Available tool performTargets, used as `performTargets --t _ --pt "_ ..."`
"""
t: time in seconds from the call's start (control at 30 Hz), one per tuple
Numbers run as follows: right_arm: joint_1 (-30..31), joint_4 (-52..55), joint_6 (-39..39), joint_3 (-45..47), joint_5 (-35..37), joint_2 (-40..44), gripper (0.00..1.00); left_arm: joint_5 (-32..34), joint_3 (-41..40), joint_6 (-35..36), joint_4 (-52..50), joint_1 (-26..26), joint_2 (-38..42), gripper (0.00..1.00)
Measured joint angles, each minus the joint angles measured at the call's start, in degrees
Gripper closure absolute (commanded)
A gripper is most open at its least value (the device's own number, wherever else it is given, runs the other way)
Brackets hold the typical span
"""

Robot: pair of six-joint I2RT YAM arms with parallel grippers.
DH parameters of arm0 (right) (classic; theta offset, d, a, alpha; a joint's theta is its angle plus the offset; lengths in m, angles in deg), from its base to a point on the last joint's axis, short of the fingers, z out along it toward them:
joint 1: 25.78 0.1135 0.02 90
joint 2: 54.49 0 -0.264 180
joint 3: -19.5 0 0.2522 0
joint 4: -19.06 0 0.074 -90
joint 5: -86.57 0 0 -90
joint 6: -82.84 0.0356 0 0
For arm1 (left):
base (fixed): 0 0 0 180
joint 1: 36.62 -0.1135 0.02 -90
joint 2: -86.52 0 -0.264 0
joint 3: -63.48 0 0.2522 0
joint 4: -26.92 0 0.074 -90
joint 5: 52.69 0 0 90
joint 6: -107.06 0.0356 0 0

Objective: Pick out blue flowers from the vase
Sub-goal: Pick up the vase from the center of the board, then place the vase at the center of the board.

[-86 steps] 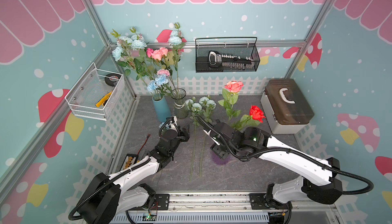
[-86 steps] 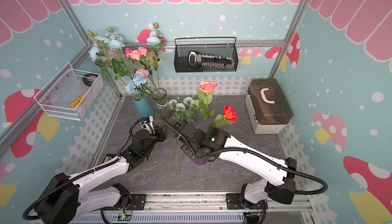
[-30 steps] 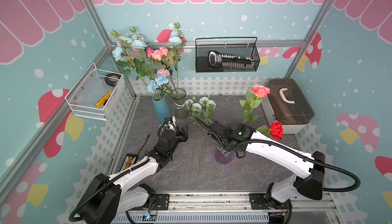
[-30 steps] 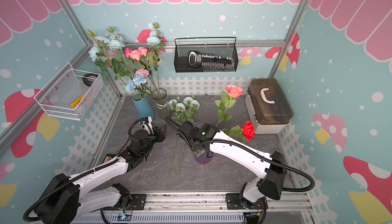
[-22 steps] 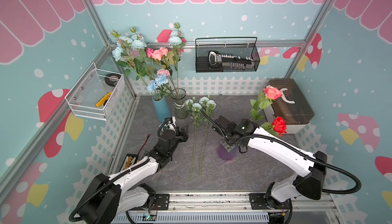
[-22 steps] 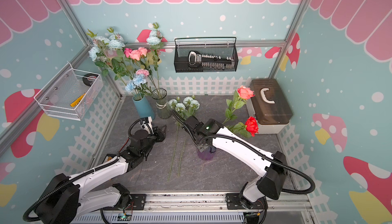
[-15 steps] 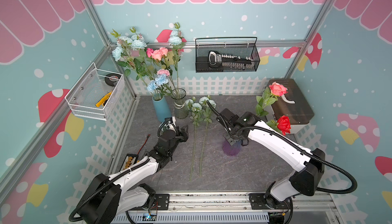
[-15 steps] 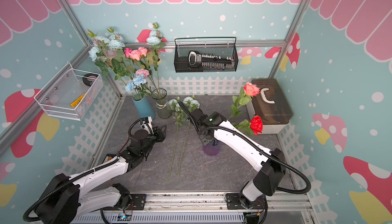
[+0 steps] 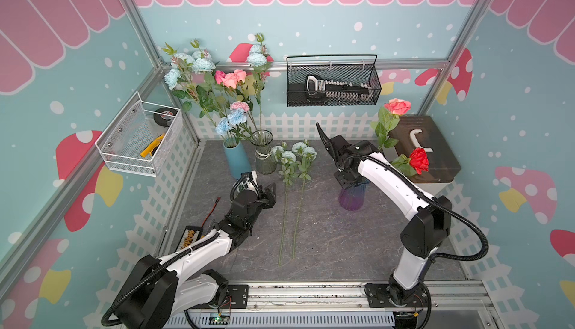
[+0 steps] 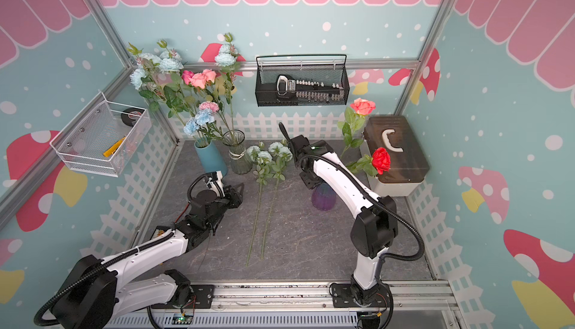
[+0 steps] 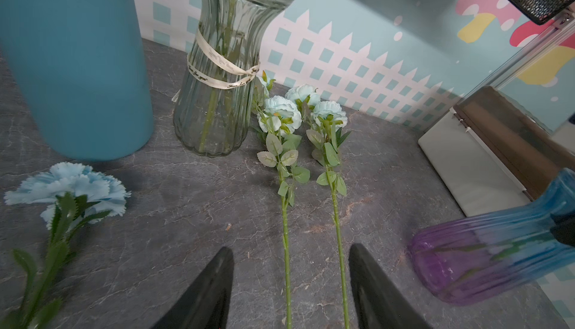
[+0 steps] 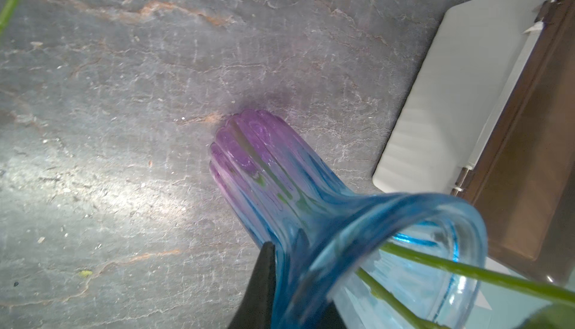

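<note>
Blue flowers (image 9: 288,156): two long stems lie flat side by side on the grey table (image 9: 326,243), pretty much dead centre in both top views. Their heads point toward the top of the frame, just beside a clear glass vase (image 9: 264,153). A blue carnation (image 11: 67,187) also shows in the lower left of the left wrist view, probably lying on the table too, though the arm hides that spot from above. More blue heads (image 9: 199,62) stand in the upper left, in the glass vase and a teal vase (image 9: 238,160), mixed in with pink roses (image 9: 231,78).

The left gripper (image 9: 269,193) sits low just left of the two stems, jaws spread wide, nothing in them. Right of centre, the right gripper (image 9: 349,183) is pinched tight on the rim of the purple-blue vase (image 9: 351,199). A coral rose (image 9: 397,106) and a red rose (image 9: 419,160) stick out of it toward the right of the frame.
</note>
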Motion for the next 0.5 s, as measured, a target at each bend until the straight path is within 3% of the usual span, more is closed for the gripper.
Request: performTargets --t 0.5 --pt "-13.0 -1.2 -6.8 -26.1 0.8 -18.8 1.0 -1.1 -0.2 -0.1 0.0 -0.6 0.0 0.4"
